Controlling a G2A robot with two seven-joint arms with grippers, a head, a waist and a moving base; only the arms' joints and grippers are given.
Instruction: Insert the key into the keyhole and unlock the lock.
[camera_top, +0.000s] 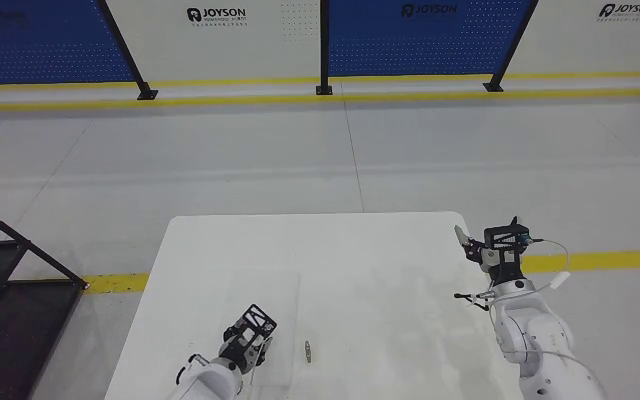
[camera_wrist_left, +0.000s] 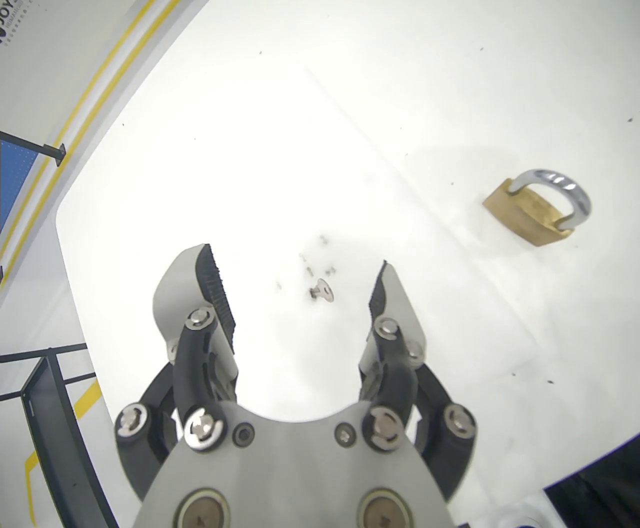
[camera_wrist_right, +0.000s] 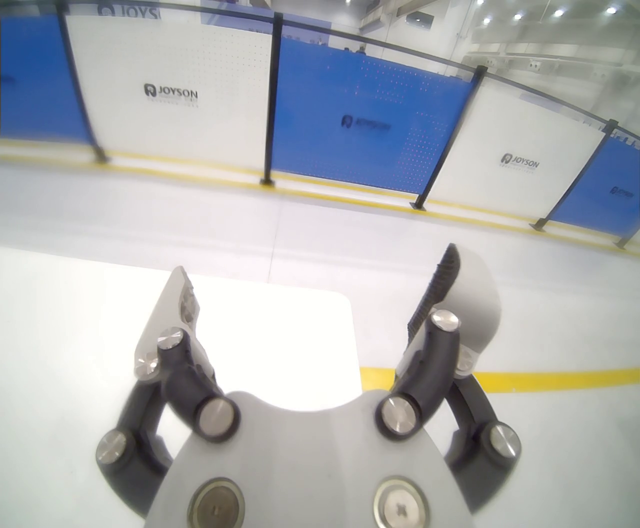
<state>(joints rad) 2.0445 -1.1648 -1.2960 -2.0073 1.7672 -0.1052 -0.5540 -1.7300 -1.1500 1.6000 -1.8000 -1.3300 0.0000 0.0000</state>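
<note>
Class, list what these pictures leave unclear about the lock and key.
1. Lock: left wrist view, the keyhole cannot be made out at this angle.
2. Key: left wrist view, too small to read its teeth.
3. Top view: the lock is a tiny sliver, its form unreadable.

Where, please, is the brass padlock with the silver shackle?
In the left wrist view, the brass padlock lies on the white table, beyond the left gripper and silver key.
</note>
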